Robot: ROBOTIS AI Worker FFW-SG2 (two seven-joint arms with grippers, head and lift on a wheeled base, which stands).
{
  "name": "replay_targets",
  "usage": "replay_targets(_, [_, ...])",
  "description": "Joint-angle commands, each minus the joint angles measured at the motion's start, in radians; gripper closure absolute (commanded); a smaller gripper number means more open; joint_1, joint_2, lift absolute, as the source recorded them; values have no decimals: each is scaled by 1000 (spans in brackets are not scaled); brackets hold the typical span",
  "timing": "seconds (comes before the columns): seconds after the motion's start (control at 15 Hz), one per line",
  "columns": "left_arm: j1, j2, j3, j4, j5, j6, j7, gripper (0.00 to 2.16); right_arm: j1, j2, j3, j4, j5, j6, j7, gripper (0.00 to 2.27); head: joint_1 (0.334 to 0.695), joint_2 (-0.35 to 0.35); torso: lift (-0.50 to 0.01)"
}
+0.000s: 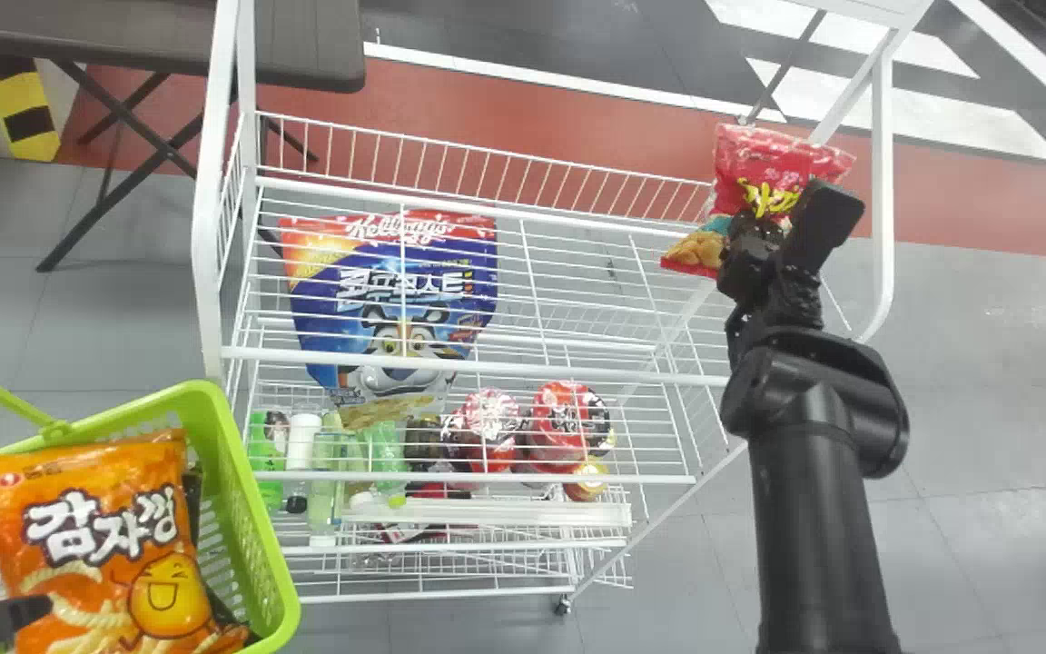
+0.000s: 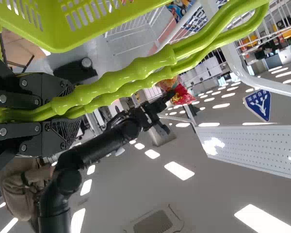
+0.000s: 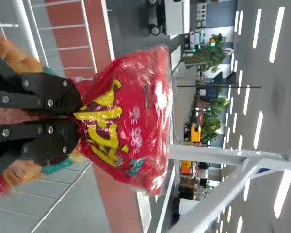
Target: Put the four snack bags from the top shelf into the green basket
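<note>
Two fingers of the right gripper (image 1: 759, 227) were pressed onto the middle of the red snack bag (image 1: 764, 173), its gathered centre hidden by them. The handles (image 2: 116, 80) of the green basket (image 1: 255, 536) were clamped by the left gripper (image 1: 5, 619). The orange snack bag (image 1: 78, 509) was held inside, its bottom cut off. The blue snack bag (image 1: 396, 313) was supported by the top shelf (image 1: 559, 371).

Bag (image 1: 101, 545) in basket (image 1: 255, 527), rack (image 1: 487, 368) — to its right

The right arm (image 1: 821, 536) is having a smooth black surface and a rounded joint (image 1: 818, 400); the right claw (image 1: 791, 222) is showing round silver screws (image 3: 50, 103).
</note>
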Motion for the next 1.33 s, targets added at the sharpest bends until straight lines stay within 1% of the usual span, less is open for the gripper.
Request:
replay_targets(0.0, [-4,-3,2,5,-1,0,-10,2148,181,18,38,-312,-147,125,2,2260,695,-350,0])
replay_targets(0.07, [-11,-6,2,9,-3,0,-10,2148,264,16,60,-450,-215,192,2,2260,695,-350,0])
replay_targets(0.2, [-12,-10,-3,9,-9,0,-10,2148,396,19,107,-680,-308,303,2,2260,695,-339,0])
replay_targets(0.33, [-12,-14,-1,11,-11,0,-10,2148,505,19,173,-852,-393,373,14,2260,695,-284,0])
replay_targets(0.4, [-12,-14,0,9,-11,0,-10,2148,543,19,224,-918,-407,429,20,2256,695,-250,0])
replay_targets(0.47, [-12,-14,2,9,-11,0,-10,2148,573,18,279,-951,-408,453,31,2260,695,-174,0])
replay_targets(0.6, [-12,-15,2,11,-12,0,-10,2148,589,16,374,-977,-410,545,61,2256,695,-94,0])
replay_targets(0.67, [-12,-15,5,11,-12,0,-10,2148,594,13,440,-982,-413,585,74,2260,695,-3,0])
replay_targets(0.87, [-18,-14,5,11,-14,0,-10,2148,585,2,580,-982,-450,662,92,2260,695,135,0])
replay_targets(0.93, [-20,-14,2,11,-14,0,-10,2148,576,2,607,-980,-483,692,98,2260,695,227,0])
replay_targets(1.07, [-21,-14,2,11,-9,0,-10,2148,530,5,643,-953,-509,806,97,2260,695,299,0])
replay_targets(1.13, [-23,-12,2,11,-4,3,-10,2148,502,5,649,-914,-552,861,97,2260,695,332,0])
replay_targets(1.2, [-24,-10,2,11,-3,3,-10,2148,479,5,649,-868,-600,901,98,2260,695,350,0])
replay_targets(1.27, [-26,-9,-1,11,-3,3,-10,2148,456,5,653,-819,-646,932,98,2260,695,350,0])
